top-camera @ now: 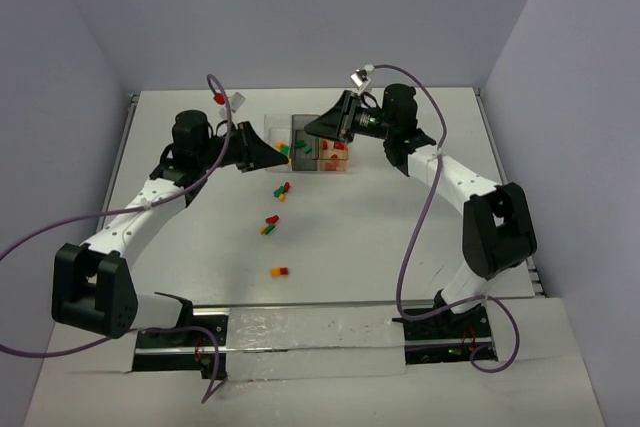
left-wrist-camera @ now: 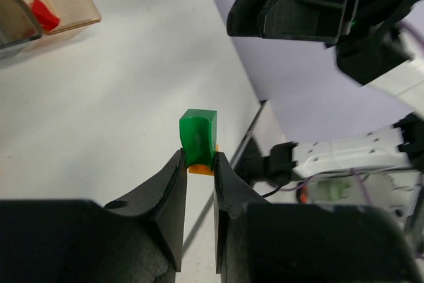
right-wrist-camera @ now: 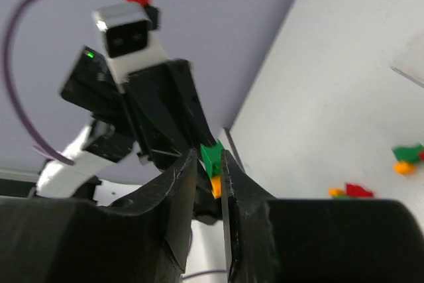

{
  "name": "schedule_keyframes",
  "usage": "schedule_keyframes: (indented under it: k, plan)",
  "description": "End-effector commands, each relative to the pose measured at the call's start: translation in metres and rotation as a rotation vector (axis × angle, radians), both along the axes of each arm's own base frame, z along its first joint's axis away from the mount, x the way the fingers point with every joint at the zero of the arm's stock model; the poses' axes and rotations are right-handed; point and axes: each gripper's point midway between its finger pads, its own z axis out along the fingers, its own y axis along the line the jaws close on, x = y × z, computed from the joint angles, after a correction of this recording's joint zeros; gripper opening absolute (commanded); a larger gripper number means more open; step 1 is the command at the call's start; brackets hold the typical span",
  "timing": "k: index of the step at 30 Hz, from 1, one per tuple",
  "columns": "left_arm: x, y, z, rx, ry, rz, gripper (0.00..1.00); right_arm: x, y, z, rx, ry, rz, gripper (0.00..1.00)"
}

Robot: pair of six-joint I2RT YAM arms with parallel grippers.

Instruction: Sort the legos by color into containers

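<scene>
My left gripper (left-wrist-camera: 199, 160) is shut on a joined pair of legos, a green brick (left-wrist-camera: 199, 134) that sticks out past the fingertips and an orange one (left-wrist-camera: 201, 169) under it. It hovers beside the containers (top-camera: 272, 127), and my left gripper (top-camera: 283, 154) faces my right gripper (top-camera: 308, 129) there. In the right wrist view the same green brick (right-wrist-camera: 212, 154) shows in line with the narrow gap of my right gripper (right-wrist-camera: 209, 157), just past its tips. Nothing is clamped there. Red bricks (left-wrist-camera: 45, 14) lie in the amber bin (left-wrist-camera: 73, 14).
Loose legos lie on the table in front of the bins: two red, green and yellow clusters (top-camera: 269, 224) and an orange-yellow and red pair. Green bricks (top-camera: 300, 147) sit in the middle bin. Walls close the table's back and sides.
</scene>
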Motion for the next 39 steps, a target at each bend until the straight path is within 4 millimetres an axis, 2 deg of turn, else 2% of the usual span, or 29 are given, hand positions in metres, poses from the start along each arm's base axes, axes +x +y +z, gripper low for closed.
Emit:
schedule_keyframes:
  k: [1, 3, 4, 6, 10, 16, 25, 34, 39]
  plan:
    - [-0.005, 0.010, 0.002, 0.147, -0.197, -0.073, 0.00, -0.015, -0.016, 0.003, -0.121, -0.133, 0.018, 0.33]
    - [-0.017, 0.010, -0.003, 0.184, -0.249, -0.188, 0.00, -0.026, -0.020, 0.000, -0.153, -0.197, 0.048, 0.41]
    - [-0.018, 0.010, -0.007, 0.189, -0.226, -0.194, 0.00, -0.027, -0.020, -0.002, -0.163, -0.216, 0.051, 0.41]
    - [-0.031, 0.007, -0.008, 0.165, -0.245, -0.273, 0.00, -0.036, -0.022, -0.005, -0.192, -0.254, 0.099, 0.52]
    - [-0.049, 0.004, -0.005, 0.124, -0.301, -0.374, 0.00, -0.047, -0.021, -0.007, -0.216, -0.300, 0.162, 0.56]
    - [-0.069, 0.001, 0.001, 0.044, -0.277, -0.490, 0.00, -0.074, -0.007, -0.014, -0.256, -0.406, 0.280, 0.54]
    - [-0.078, -0.007, 0.004, 0.033, -0.268, -0.507, 0.00, -0.107, 0.013, -0.011, -0.230, -0.452, 0.414, 0.53]
    - [-0.081, -0.013, 0.000, 0.051, -0.258, -0.521, 0.00, -0.118, 0.023, -0.003, -0.206, -0.460, 0.461, 0.54]
    - [-0.082, -0.016, 0.001, 0.051, -0.258, -0.531, 0.00, -0.123, 0.028, -0.008, -0.228, -0.462, 0.488, 0.49]
